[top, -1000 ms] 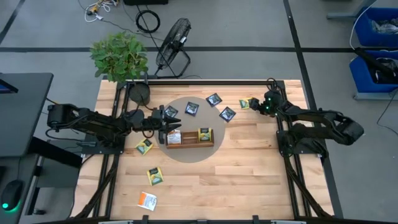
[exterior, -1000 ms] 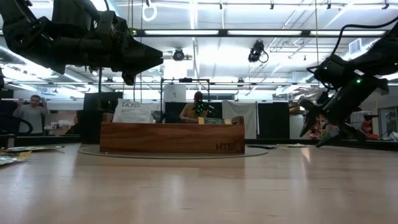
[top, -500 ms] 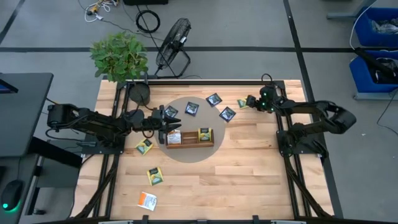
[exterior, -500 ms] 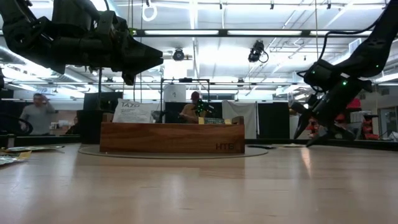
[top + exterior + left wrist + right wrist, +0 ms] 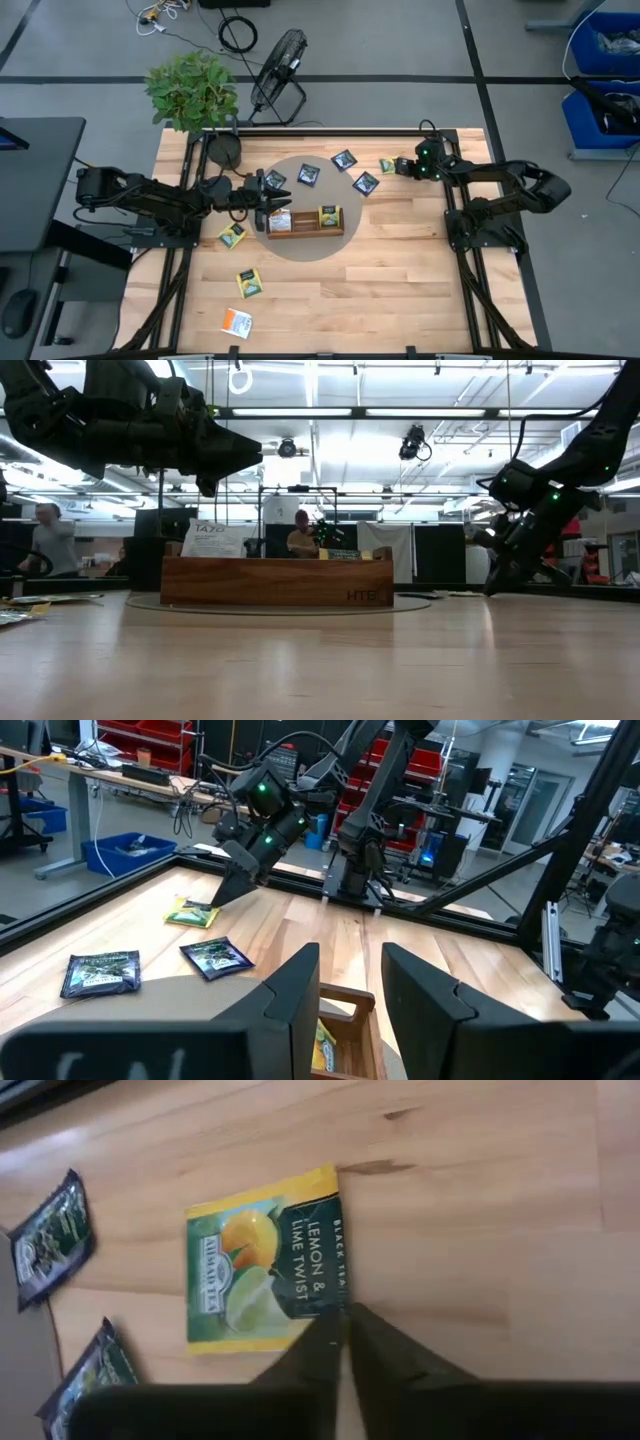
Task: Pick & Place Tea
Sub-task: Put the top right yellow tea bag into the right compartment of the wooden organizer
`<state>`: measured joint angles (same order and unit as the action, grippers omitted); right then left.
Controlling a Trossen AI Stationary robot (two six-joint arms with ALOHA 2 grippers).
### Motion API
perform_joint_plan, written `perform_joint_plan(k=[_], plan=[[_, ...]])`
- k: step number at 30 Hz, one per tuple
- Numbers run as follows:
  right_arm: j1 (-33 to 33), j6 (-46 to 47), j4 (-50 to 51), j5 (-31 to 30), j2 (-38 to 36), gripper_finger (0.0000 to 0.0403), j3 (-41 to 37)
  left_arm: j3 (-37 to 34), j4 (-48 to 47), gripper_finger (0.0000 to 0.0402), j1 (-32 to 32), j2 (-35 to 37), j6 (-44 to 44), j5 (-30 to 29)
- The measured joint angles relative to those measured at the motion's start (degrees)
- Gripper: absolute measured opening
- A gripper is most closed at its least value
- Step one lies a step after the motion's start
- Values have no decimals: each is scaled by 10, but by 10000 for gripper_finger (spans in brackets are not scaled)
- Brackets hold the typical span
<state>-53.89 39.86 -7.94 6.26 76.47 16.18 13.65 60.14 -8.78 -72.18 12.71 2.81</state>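
Note:
Tea sachets lie scattered flat on the wooden table. A yellow-green sachet (image 5: 388,166) lies at the far right, and my right gripper (image 5: 398,166) slants down onto it, shut at its corner. Dark navy sachets (image 5: 345,159) (image 5: 366,183) lie near it. The long wooden tray (image 5: 305,228) stands on a round grey mat and holds an orange-and-white sachet (image 5: 280,220) and a yellow-green one (image 5: 329,215). My left gripper (image 5: 285,204) hovers level over the tray's left end, open (image 5: 350,960), with nothing between its fingers. My right gripper has the yellow-green sachet's corner (image 5: 335,1302) between its two fingertips (image 5: 325,1335). The fingers come slanting down from the table's right side. The sachet lies flat on the table, its printed face up.
More sachets lie near the front left (image 5: 250,283) (image 5: 237,322) (image 5: 232,236). A potted plant (image 5: 190,90) and a dark pot (image 5: 224,150) stand at the far left corner. A fan (image 5: 278,62) sits beyond the far edge. People move in the room behind (image 5: 45,540).
My right gripper has sunk and gone toward the table's left, onto the yellow-green sachet, rolling a little, and its fingers have shut at the sachet's corner. The sachet stays flat on the table.

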Motion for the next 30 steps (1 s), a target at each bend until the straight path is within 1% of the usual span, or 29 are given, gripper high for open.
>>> perform_joint_plan(k=[2,11,14,20,27,30], plan=[[0,-17,0,2,0,8,0,0,0,115,0,0,0,0],[1,-60,3,3,-11,2,0,0,0,115,0,0,0,0],[2,-63,16,11,-34,1,-3,0,0,115,0,0,0,0],[3,-80,46,10,-85,1,-2,0,0,115,0,0,-3,0],[28,-97,58,-3,-142,0,-2,0,0,115,0,0,-5,0],[42,-120,65,-18,-162,0,-2,0,0,115,0,0,-5,0]])
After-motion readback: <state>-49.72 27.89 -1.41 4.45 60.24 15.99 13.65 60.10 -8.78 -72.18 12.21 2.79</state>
